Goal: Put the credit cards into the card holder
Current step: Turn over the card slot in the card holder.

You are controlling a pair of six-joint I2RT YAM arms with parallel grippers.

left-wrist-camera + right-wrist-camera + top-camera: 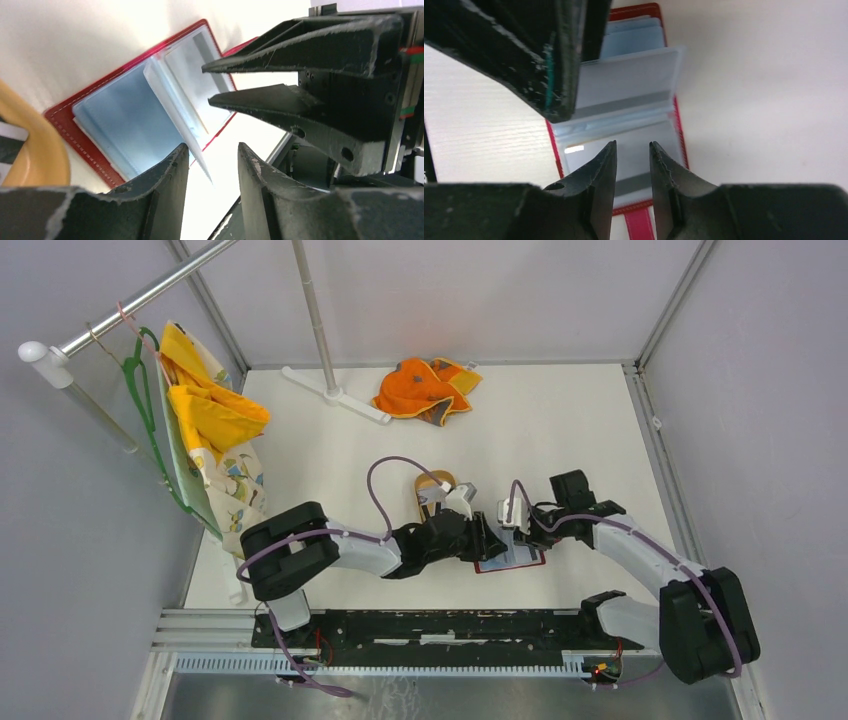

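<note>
We see red leather-like folding card holder [624, 85] lying open on white counter [560, 440], clear sleeves fanned up. Left gripper [210, 150] spread, sleeve edge in gap. Right gripper [631, 145] slightly parted above holder, empty.

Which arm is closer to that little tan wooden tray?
Left. The left gripper hangs over the open card holder on the side next to the tray. The right gripper is over the holder's other side, farther from the tray.
</note>
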